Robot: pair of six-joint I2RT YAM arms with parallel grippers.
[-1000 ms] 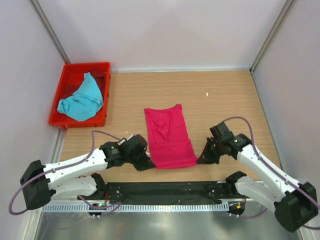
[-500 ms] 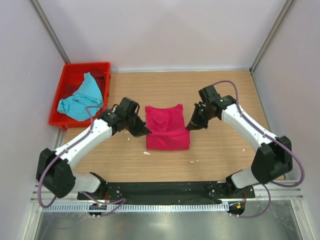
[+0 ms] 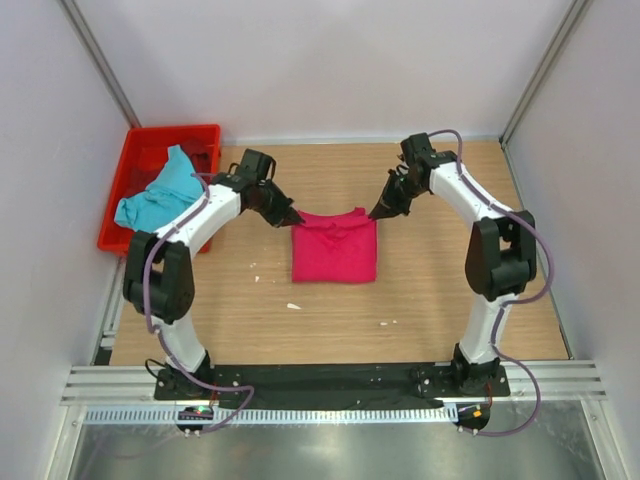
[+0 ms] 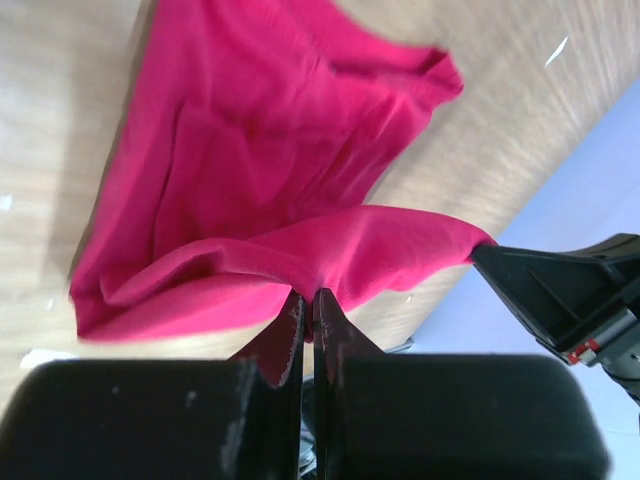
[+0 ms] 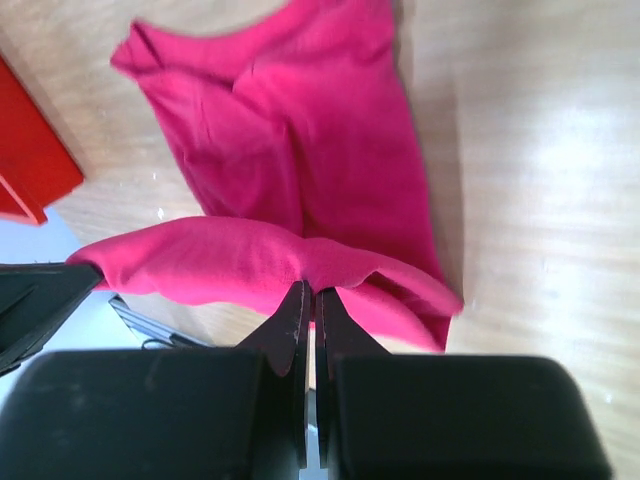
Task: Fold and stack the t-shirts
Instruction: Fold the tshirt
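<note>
**Top external** — A light wooden tabletop [image 3: 440,290] sits between pale walls. The plain magenta-pink cloth t-shirt [image 3: 335,255] lies near the middle, doubled over into a rough rectangle, with its far edge raised off the wood. The left pincer [image 3: 293,219] is at the far-left corner of that edge and the right pincer [image 3: 378,212] at the far-right corner. Both arms are stretched well out from their bases. The plain turquoise-blue cloth t-shirt [image 3: 160,200] lies crumpled inside the red plastic crate [image 3: 150,131] at the far-left corner of the tabletop, well apart from the pink one. A few small white specks dot the wood near the pink shirt.

**Left wrist** — The left pincer is clamped together on a fold of the magenta-pink cloth t-shirt, with the cloth pinched in the thin seam between the tips. The held edge runs as a raised band toward the right pincer, whose black tip meets the cloth at the right of the frame. Below the band the rest of the shirt lies spread and wrinkled on the wood.

**Right wrist** — The right pincer is also pressed together on pink cloth. The same lifted band runs leftward to the black tip of the left pincer at the frame's left edge. The lower layer lies flat on the tabletop. A corner of the red plastic crate shows at the far left.
</note>
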